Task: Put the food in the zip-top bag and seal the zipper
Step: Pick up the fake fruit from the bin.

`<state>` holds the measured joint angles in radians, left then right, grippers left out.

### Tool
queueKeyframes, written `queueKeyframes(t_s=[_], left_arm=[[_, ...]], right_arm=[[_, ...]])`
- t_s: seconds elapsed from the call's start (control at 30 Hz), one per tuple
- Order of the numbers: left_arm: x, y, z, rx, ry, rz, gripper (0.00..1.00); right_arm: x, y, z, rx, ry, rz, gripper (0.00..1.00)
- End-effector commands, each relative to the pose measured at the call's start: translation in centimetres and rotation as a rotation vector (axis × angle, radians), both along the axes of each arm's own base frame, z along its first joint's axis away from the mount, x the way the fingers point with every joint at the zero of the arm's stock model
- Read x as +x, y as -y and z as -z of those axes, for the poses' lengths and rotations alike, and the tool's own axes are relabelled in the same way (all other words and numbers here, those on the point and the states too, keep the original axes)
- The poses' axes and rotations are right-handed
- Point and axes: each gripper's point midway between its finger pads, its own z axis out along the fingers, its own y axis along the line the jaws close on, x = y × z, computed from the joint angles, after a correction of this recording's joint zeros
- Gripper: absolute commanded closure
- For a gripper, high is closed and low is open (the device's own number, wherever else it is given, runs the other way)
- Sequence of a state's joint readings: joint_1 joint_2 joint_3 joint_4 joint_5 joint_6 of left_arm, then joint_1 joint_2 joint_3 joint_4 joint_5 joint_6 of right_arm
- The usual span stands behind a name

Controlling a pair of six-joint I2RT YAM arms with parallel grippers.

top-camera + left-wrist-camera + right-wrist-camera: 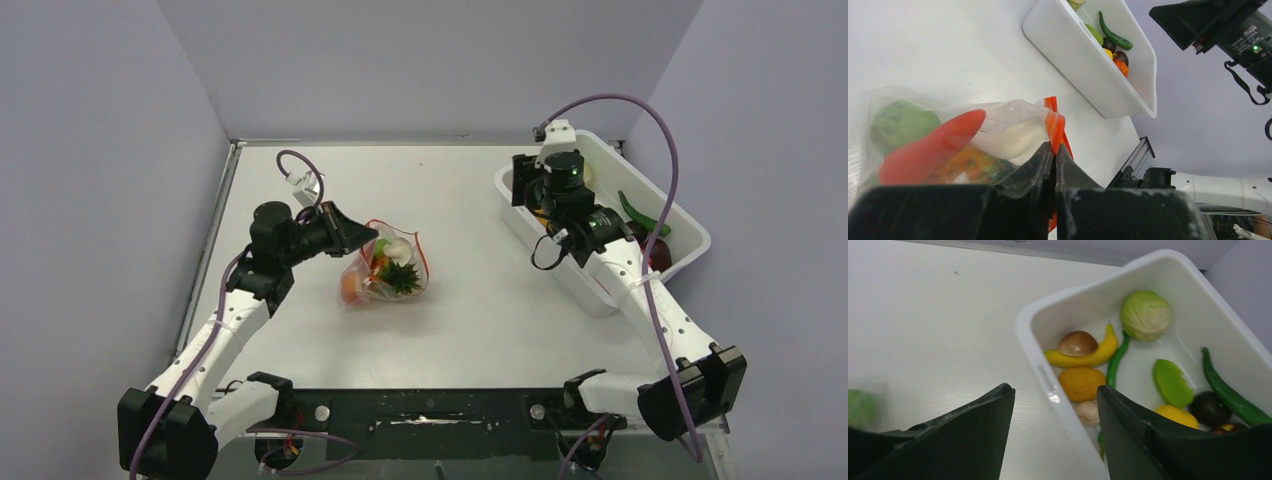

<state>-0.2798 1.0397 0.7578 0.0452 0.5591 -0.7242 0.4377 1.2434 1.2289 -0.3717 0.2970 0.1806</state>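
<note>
Zip-top bag (pixel 385 270) w/ food (pixel 400 277) in it lies on table (pixel 470 320) ctr, tub (pixel 590 295) to its right, left pincer (pixel 362 240) at bag's left edge.

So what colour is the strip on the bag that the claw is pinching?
Red-orange; the zipper shows best in the left wrist view.

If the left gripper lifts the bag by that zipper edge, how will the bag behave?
Probably floppy: the zip-top bag is thin, crinkled film, so it should sag below the left gripper. Likely bottom-heavy, with the red carrot and green ball bulging inside. The glossy zipper might slip.
</note>
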Motion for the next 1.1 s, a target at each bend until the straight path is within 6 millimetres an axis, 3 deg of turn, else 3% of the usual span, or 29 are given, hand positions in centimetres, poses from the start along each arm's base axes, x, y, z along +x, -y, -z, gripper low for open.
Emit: queueKeyframes(t_s=[0.0,0.1,0.23,0.47,0.53,0.67,0.8,0.97,1.07], left_arm=[[-0.5,0.2,-2.9,0.017,0.13,0.055,1.0],[-0.6,0.1,-3.0,0.04,0.152,0.06,1.0],[-0.8,0.1,-3.1,0.049,0.186,0.067,1.0],[-1.7,2.0,-1.0,0.157,0.165,0.137,1.0],[-2.0,2.2,-0.6,0.172,0.158,0.138,1.0],[-2.6,2.8,0.0,0.185,0.149,0.162,1.0],[-2.3,2.5,0.4,0.215,0.142,0.139,1.0],[-2.5,2.3,0.5,0.225,0.142,0.137,1.0],[-2.2,1.8,0.7,0.244,0.141,0.109,1.0]], right_arm=[[0.9,6.9,0.2,-0.182,-0.042,0.156,0.38],[1.3,11.7,1.8,-0.216,-0.067,0.353,0.39],[1.3,16.6,5.8,-0.131,-0.184,0.481,0.38],[-0.1,22.3,10.1,-0.026,-0.281,0.641,0.36],[-0.5,23.2,11.4,0.053,-0.299,0.701,0.31],[-0.3,22.3,14.4,0.219,-0.308,0.728,0.24],[-0.6,23.8,15.5,0.256,-0.311,0.901,0.23],[1.8,23.7,15.5,0.138,-0.295,0.715,0.28],[1.9,25.7,15.2,-0.001,-0.328,0.715,0.35]])
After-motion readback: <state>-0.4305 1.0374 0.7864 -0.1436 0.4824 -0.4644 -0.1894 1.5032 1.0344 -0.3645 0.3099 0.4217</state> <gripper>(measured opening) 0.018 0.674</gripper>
